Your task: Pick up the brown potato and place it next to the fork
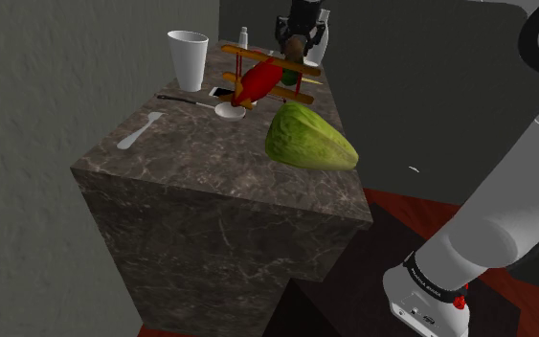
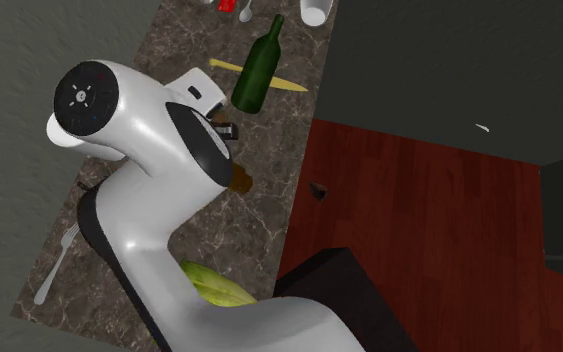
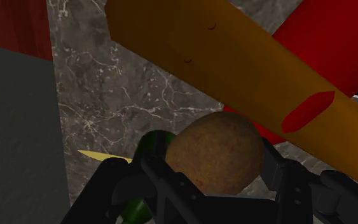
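My black gripper (image 3: 204,181) is shut on the brown potato (image 3: 219,153), which sits clasped between both fingers. In the shoulder view the gripper (image 1: 299,52) holds the potato (image 1: 294,44) in the air over the far end of the marble counter (image 1: 219,182), just beyond the toy plane (image 1: 262,81). The pale fork (image 1: 141,130) lies flat near the counter's left edge, well away from the gripper. From the second exterior view the potato (image 2: 241,181) peeks out beside the arm, and the fork (image 2: 57,262) lies near the lower left.
A red and yellow toy plane (image 3: 254,70), a white cup (image 1: 189,57), a spoon (image 1: 205,105) and a green cabbage (image 1: 310,139) share the counter. A green bottle (image 2: 259,65) and a yellow knife (image 2: 289,85) lie at the far end. Red floor (image 2: 419,230) lies beside the counter.
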`<state>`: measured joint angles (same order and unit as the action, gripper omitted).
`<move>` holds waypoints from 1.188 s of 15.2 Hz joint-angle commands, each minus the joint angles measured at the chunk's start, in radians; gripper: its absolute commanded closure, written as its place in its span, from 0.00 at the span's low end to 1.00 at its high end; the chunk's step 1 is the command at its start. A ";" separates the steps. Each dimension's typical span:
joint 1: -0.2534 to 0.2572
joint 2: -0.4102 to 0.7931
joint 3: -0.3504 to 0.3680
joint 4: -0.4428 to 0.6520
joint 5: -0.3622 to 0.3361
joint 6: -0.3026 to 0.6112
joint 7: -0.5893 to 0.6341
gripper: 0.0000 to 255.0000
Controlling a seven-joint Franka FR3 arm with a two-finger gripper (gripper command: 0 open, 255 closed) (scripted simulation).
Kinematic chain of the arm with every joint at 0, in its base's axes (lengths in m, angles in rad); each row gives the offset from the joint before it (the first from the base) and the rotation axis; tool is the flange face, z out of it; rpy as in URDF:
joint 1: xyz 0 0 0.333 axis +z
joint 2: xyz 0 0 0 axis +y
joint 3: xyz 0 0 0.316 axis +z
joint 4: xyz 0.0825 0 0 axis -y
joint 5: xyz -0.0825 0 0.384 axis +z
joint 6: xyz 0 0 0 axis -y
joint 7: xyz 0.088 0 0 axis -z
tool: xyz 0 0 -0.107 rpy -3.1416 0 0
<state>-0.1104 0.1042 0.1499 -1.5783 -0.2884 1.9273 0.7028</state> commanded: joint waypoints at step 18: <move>0.248 0.170 0.228 0.238 -0.153 -0.225 0.424 1.00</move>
<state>0.1200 0.2410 0.3530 -1.3714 -0.6032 1.7238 1.1003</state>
